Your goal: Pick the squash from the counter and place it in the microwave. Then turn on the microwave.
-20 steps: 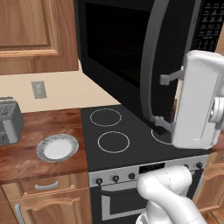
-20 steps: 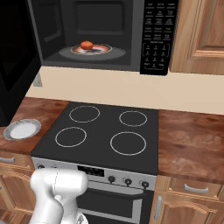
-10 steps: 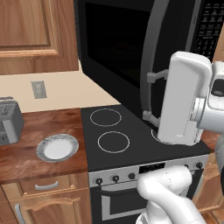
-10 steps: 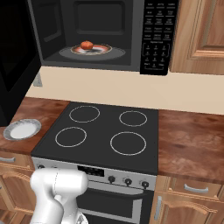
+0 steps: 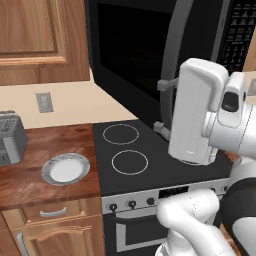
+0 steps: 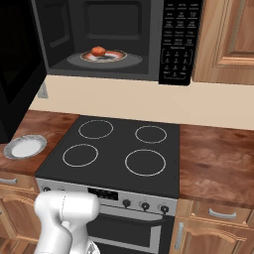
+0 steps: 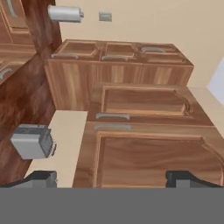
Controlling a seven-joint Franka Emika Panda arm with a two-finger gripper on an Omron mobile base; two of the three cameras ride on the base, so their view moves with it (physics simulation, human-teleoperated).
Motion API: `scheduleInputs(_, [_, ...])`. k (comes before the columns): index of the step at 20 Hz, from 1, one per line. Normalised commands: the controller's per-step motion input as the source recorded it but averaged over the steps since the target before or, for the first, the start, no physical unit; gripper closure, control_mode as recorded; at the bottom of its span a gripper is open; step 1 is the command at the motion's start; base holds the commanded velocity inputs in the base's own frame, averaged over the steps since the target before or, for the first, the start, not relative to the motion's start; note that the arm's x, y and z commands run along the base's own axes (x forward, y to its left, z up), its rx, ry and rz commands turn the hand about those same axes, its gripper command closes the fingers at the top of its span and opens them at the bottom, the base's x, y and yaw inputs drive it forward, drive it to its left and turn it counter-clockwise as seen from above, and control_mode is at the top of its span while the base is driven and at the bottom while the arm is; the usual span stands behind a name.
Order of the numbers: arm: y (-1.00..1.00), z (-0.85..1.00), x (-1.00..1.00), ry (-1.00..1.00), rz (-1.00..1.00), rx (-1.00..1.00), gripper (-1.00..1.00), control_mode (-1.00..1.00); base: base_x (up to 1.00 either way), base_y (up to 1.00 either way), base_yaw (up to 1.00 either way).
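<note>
The plate [image 5: 65, 169] lay empty on the counter [image 5: 45, 142]. The squash [image 6: 98, 51] already sat inside the microwave [image 6: 124, 37], whose door [image 5: 145, 60] stood open. The gripper [image 7: 112, 179] had its tips wide apart, holding nothing. Pushing the door carelessly could leave it unlatched, so the start would fail.

The buttons on the microwave [image 6: 179, 42] have tiny white marks, but they are too small to read, and no other words show.

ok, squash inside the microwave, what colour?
Orange-red; the squash sits on the turntable plate, clearest in the right base view.
</note>
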Motion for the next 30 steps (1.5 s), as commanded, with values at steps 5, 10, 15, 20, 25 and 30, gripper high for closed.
scheduleInputs(5, [0.00, -0.04, 0.20, 0.00, -0.16, 0.00, -1.00, -1.00, 0.00, 0.00, 0.00])
scheduleInputs(10, [0.02, -0.05, 0.23, 0.00, -0.15, 0.00, -1.00, -1.00, 0.00, 0.00, 0.00])
scheduleInputs(15, [0.00, -0.03, 0.21, 0.00, -0.12, 0.00, -1.00, -1.00, 0.00, 0.00, 0.00])
scheduleInputs(20, [0.00, -0.03, 0.21, 0.00, -0.08, 0.00, -1.00, -1.00, 0.00, 0.00, 0.00])
scheduleInputs(25, [0.00, -0.03, 0.20, 0.00, -0.07, 0.00, -1.00, -1.00, 0.00, 0.00, 0.00])
scheduleInputs(30, [-0.01, -0.02, 0.19, 0.00, -0.06, 0.00, -1.00, -1.00, 0.00, 0.00, 0.00])
